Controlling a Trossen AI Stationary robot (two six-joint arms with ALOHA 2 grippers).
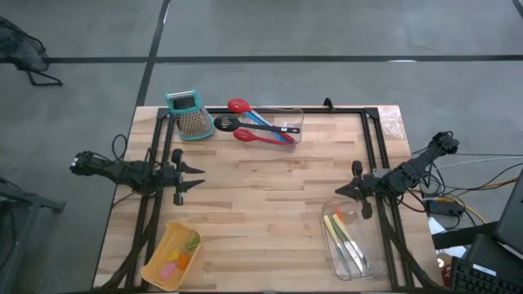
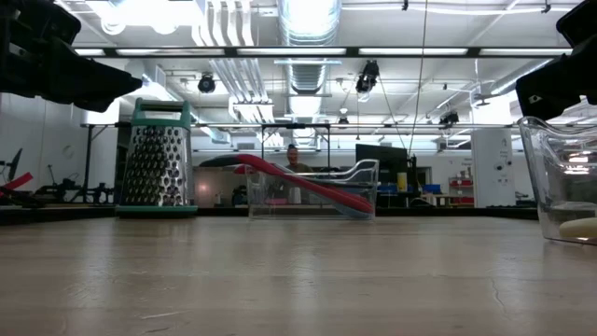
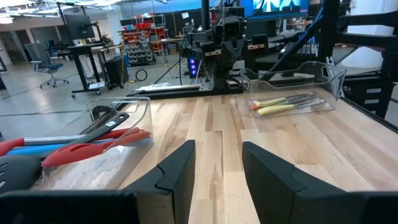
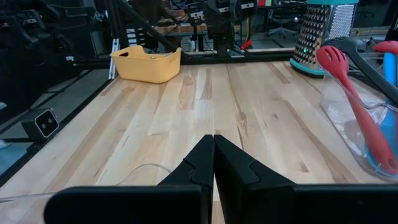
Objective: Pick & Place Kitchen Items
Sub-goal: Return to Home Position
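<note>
Hovering over the left side of the counter: left claw, fingers parted by a moderate gap, gripping nothing. Facing it from the right side of the counter: right claw, fingers pressed together, also empty. Well apart from each other, and neither touching any bin.

Lying in the clear bin at the far edge: two red spoons, a black ladle and a blue spoon, bowls turned toward the grater. Standing upright just left of that bin, teal top up.

Resting in a second clear bin at the near right, close beside the right arm: slim tools with yellow, green and orange handles, laid lengthwise side by side.

Sitting in the yellow bin at the near left corner: small pieces in pink, green and orange, bunched together.

Showing in the low view, far beyond the far clear bin: a person, partly hidden.
</note>
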